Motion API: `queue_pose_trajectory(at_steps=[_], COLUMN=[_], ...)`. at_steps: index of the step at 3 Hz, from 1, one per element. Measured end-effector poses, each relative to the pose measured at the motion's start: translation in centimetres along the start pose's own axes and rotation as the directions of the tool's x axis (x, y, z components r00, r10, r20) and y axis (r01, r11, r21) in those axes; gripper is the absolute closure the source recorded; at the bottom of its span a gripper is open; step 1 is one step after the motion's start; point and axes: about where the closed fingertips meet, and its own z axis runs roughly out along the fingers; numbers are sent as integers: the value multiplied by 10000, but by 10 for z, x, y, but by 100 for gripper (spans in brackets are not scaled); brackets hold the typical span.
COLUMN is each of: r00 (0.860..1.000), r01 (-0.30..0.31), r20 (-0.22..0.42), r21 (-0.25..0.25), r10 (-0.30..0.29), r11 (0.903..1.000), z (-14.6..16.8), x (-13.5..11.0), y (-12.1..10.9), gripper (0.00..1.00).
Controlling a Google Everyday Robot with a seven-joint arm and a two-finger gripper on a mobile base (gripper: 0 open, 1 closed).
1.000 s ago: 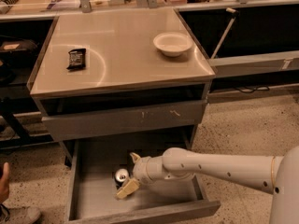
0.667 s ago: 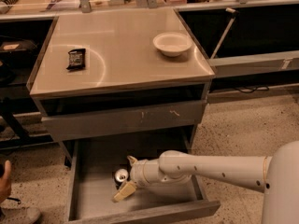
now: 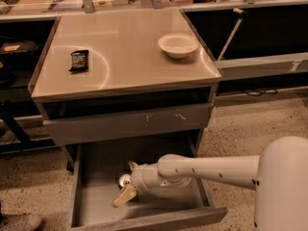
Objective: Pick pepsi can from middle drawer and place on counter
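Slightly leftward since a second ago, our arm now reaches low into the pulled-out middle drawer (image 3: 96, 203), under the glossy tan table (image 3: 130, 73) carrying a white bowl (image 3: 178, 44) and a black packet (image 3: 79, 60). Our end effector (image 3: 127, 183) straddles the pepsi can (image 3: 124, 179) on the drawer floor, fingers spread apart.
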Motion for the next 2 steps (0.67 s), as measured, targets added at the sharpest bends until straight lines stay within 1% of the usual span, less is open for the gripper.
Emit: queue_pose_trajectory(at_steps=[1, 2], r00=[10000, 10000], r01=[1, 1], r20=[-6, -6], r21=[-12, -13], r10=[-1, -1], r11=[10000, 10000], z=[1, 1], x=[0, 0], y=[0, 0], gripper=[19, 42])
